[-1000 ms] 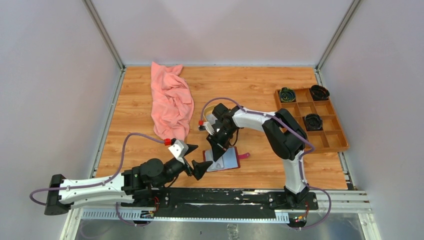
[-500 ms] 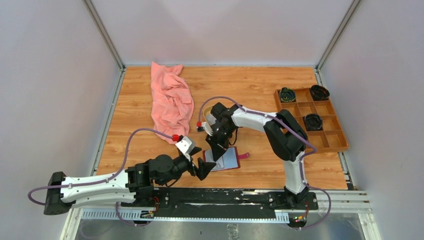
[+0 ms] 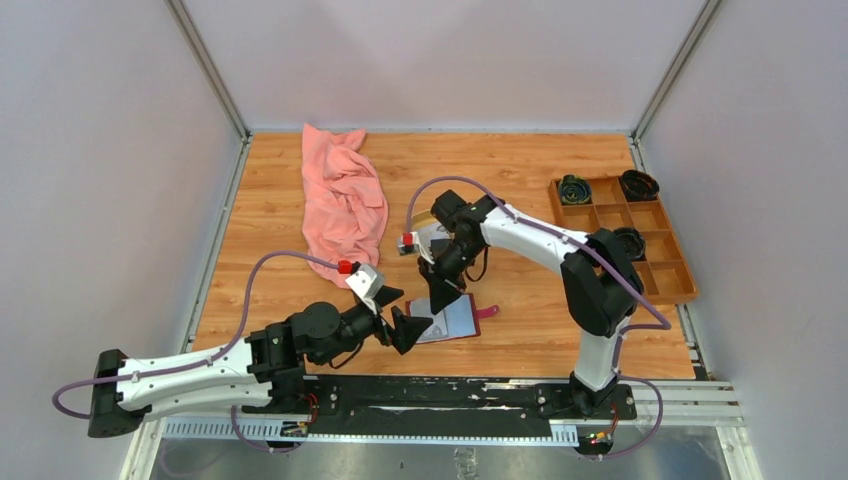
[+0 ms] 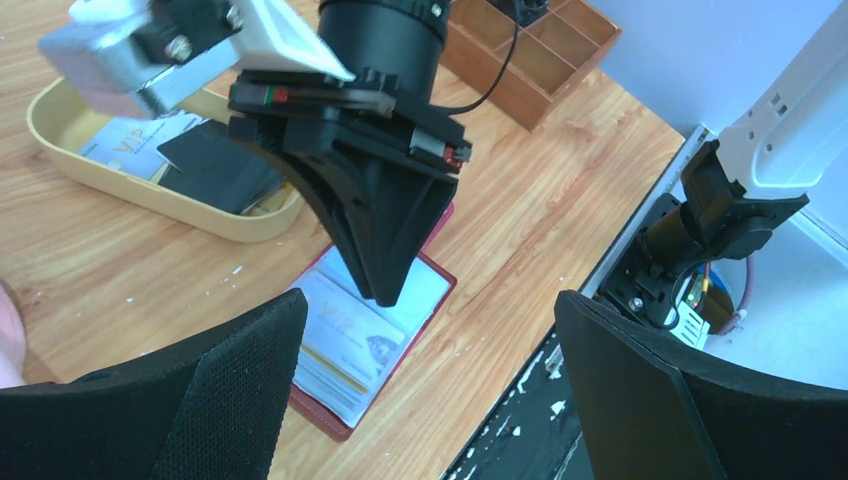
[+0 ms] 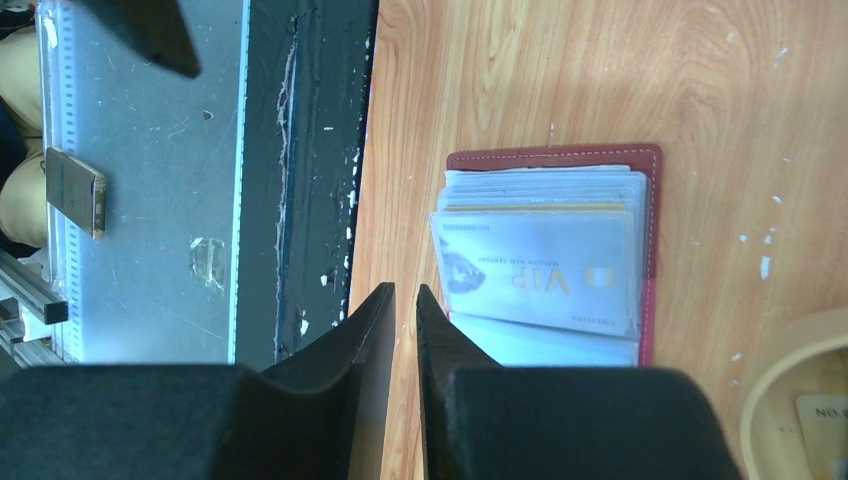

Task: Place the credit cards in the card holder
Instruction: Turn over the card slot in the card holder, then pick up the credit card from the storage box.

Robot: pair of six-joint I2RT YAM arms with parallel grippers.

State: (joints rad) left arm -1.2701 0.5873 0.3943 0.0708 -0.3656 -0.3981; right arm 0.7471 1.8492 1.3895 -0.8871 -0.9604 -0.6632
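right gripper [image 5: 404,292]: fingers nearly together, only a thin slit of table wood showing between them, nothing in the slit. tips hang just off one edge of the card holder [image 5: 652,250]; contact cannot be told. the holder lies open and flat on the table [image 3: 520,180], near the front edge by the black rail. a pale "vip" credit card [image 5: 540,275] sits in its top clear sleeve. left gripper [image 4: 425,310]: fingers [image 4: 240,380] spread wide, empty, high above the table at the holder's left side and aimed at it. just beyond the holder, a tan oval dish [image 4: 130,190] holds more credit cards, one black [image 4: 215,165], one pale. pink cloth [image 3: 343,205] lies far left, wooden compartment tray [image 3: 665,280] far right.
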